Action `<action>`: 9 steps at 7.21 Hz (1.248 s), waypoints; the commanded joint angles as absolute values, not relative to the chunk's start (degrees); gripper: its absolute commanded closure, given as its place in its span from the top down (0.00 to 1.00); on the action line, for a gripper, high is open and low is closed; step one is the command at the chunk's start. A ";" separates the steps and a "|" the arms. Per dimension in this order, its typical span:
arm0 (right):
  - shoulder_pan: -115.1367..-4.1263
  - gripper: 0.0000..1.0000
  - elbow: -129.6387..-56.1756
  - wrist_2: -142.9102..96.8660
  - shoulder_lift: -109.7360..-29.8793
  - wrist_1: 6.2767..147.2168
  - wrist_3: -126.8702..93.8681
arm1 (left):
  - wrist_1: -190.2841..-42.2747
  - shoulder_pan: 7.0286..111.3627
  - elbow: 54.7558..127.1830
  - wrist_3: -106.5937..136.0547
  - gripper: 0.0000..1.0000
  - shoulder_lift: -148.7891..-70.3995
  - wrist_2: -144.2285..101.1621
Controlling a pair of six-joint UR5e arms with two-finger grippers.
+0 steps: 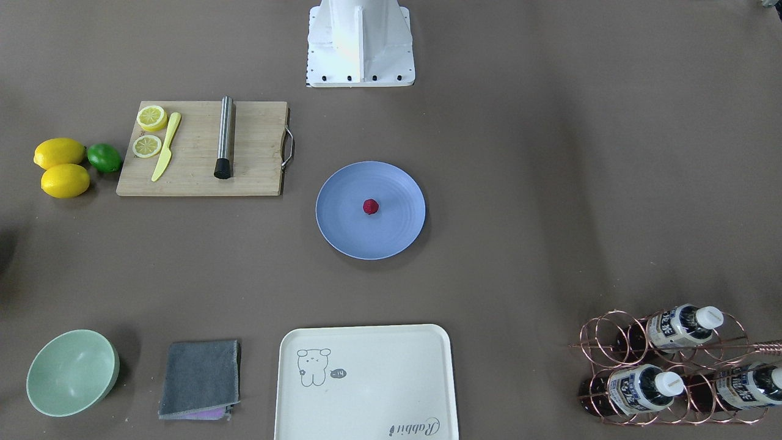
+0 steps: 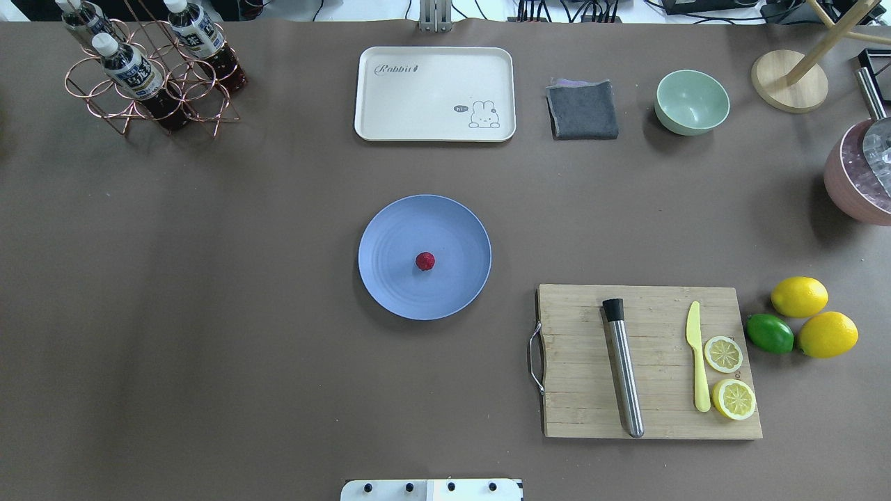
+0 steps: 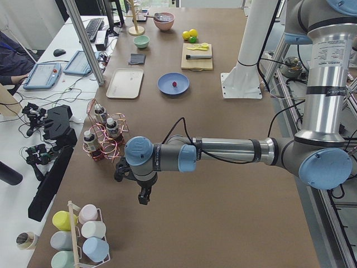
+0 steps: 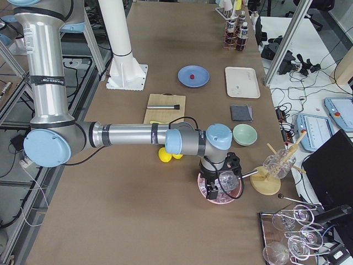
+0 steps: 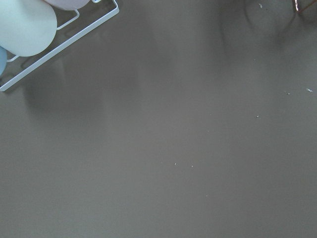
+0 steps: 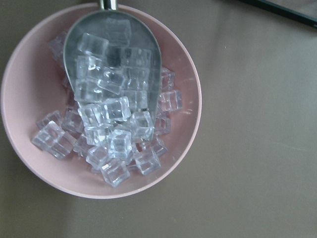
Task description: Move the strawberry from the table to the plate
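The small dark-red strawberry lies near the middle of the round blue plate, which sits at the centre of the brown table. No gripper is near it. My left gripper hangs over bare table at the table's left end, far from the plate. At the opposite end my right gripper hovers above a pink bowl of ice cubes. Both grippers show only in the side views, so I cannot tell whether they are open or shut.
A wooden cutting board carries a metal muddler, a yellow knife and lemon slices, with two lemons and a lime beside it. At the far edge stand a cream tray, grey cloth, mint bowl and bottle rack.
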State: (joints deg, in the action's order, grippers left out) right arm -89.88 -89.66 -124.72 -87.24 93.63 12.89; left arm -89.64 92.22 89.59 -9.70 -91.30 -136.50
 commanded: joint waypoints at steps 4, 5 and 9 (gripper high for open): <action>-90.44 1.00 -89.91 -126.37 -87.98 93.52 12.92 | -89.65 92.99 87.80 -9.14 0.98 -91.14 -136.49; -90.53 1.00 -89.74 -128.82 -87.98 93.60 12.66 | -89.65 92.90 87.72 -9.14 0.98 -91.06 -136.49; -90.53 1.00 -90.00 -131.04 -87.89 93.52 7.82 | -89.56 92.99 87.89 -9.23 0.98 -90.88 -136.49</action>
State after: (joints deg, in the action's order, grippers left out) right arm -90.49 -89.94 -130.28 -87.55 93.52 8.26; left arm -89.60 92.98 87.83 -9.22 -90.93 -136.49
